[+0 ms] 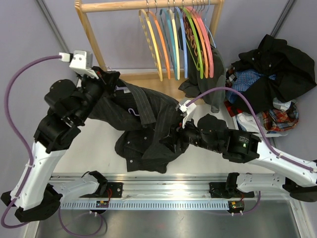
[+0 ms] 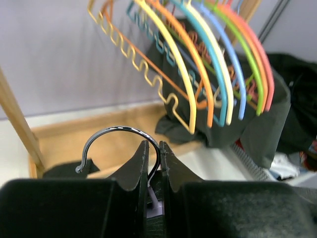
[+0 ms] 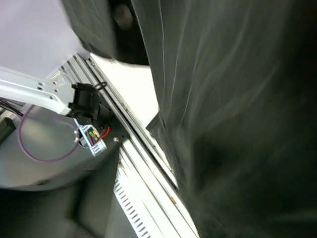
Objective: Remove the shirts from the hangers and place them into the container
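Charcoal pinstriped shirt [image 1: 148, 111]; hangers [image 2: 220, 69] yellow, orange, teal, blue, green, pink; black shirt [image 1: 282, 64].

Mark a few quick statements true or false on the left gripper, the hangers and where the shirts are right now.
1. The left gripper is shut on a hanger's curved metal hook. True.
2. The wooden rail has no hangers on it. False: a row of thin coloured plastic hangers hangs from it.
3. The dark charcoal pinstriped shirt is off the rail, low between the two arms. True.
4. The blue checked shirt hangs on the rail. False: it lies in the heap of clothes at the far right, partly under a plain black shirt.
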You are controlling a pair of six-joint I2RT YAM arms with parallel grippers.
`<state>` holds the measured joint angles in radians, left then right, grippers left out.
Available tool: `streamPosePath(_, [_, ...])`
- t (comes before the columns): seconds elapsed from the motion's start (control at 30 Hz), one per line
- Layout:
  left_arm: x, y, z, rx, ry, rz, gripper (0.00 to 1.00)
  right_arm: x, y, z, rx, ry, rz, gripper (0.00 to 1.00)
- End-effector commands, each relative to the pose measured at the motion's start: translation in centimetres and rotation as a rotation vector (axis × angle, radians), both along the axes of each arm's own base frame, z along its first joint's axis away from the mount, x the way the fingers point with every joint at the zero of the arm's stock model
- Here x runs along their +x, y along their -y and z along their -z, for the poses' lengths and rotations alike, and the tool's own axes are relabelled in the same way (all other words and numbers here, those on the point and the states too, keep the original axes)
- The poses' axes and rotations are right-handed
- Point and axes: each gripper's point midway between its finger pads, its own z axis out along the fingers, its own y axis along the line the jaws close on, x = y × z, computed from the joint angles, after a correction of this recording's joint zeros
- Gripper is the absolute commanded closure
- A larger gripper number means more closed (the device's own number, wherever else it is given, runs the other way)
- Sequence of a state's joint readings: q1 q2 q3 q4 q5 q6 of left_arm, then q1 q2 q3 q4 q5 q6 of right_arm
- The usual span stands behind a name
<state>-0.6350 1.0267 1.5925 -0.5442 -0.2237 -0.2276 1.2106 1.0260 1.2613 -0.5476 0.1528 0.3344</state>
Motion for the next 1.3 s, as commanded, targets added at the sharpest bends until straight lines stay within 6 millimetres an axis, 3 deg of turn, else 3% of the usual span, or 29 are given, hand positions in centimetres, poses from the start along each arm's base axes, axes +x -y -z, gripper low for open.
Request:
streamPosePath(0.0, [-2.1,-3.2,-6.8,-0.133,0.162,-0.076,1.0,-0.7,-0.1,0.4,0.013,-0.024,-0.022,0.38])
streamPosePath(0.07, [-2.6,-3.1,-7.0,-0.144,0.158,-0.053,1.0,-0.6,0.1,0.3,0.015,-0.015,-0.012,0.54])
streamPosePath(0.1, [-3.0,-2.8,-6.8,-0.139,0.15,-0.027,1.0,-0.4,0.3,0.2,0.017,-0.007,-0.005,0.7])
streamPosePath(0.17, [-3.2,-2.3,-5.7,-0.134,0.118,-0.001,1.0,-0.1,0.6,-0.2,0.025,0.009,0.017,0.86])
streamPosePath(0.23, [-3.3,-2.0,-3.1,-0.091,0.058,0.015,1.0,0.2,0.9,-0.5,0.032,0.021,0.036,1.0])
streamPosePath(0.33, [-3.5,-3.7,0.4,-0.039,-0.005,-0.06,1.0,0.2,1.5,-0.8,0.029,0.032,0.043,1.0])
streamPosePath(0.37, [-2.8,-4.5,3.2,0.008,-0.051,-0.122,1.0,0.2,1.7,-1.0,0.03,0.036,0.044,1.0])
streamPosePath(0.4, [-2.8,-5.3,4.6,0.035,-0.073,-0.157,1.0,0.3,2.1,-1.1,0.022,0.047,0.051,1.0])
streamPosePath(0.47, [-3.0,-7.5,7.5,0.082,-0.109,-0.258,1.0,0.3,3.4,-2.0,0.02,0.078,0.063,1.0])
streamPosePath(0.6, [-3.8,-10.5,10.9,0.155,-0.145,-0.373,1.0,0.5,7.4,-4.9,0.033,0.162,0.129,1.0])
streamPosePath(0.67, [-4.3,-11.8,11.6,0.186,-0.155,-0.421,1.0,0.4,10.2,-8.0,0.092,0.222,0.168,1.0])
streamPosePath(0.83, [-4.9,-13.1,12.9,0.228,-0.175,-0.462,1.0,1.5,18.4,-13.0,0.248,0.31,0.418,1.0])
streamPosePath(0.93, [-5.3,-13.3,13.6,0.234,-0.187,-0.467,1.0,2.3,21.6,-13.8,0.294,0.323,0.557,1.0])
streamPosePath(1.0, [-5.5,-13.6,13.8,0.23,-0.189,-0.475,1.0,3.3,23.1,-13.3,0.279,0.315,0.664,1.0])
streamPosePath(1.1, [-5.9,-13.9,13.6,0.207,-0.179,-0.476,1.0,4.5,24.1,-11.9,0.221,0.307,0.792,1.0])
streamPosePath(1.17, [-6.2,-13.9,12.9,0.177,-0.166,-0.47,1.0,5.0,23.6,-10.9,0.182,0.302,0.814,1.0])
streamPosePath(1.27, [-6.4,-12.9,12.0,0.117,-0.161,-0.414,1.0,5.5,20.9,-8.7,0.12,0.274,0.785,1.0])
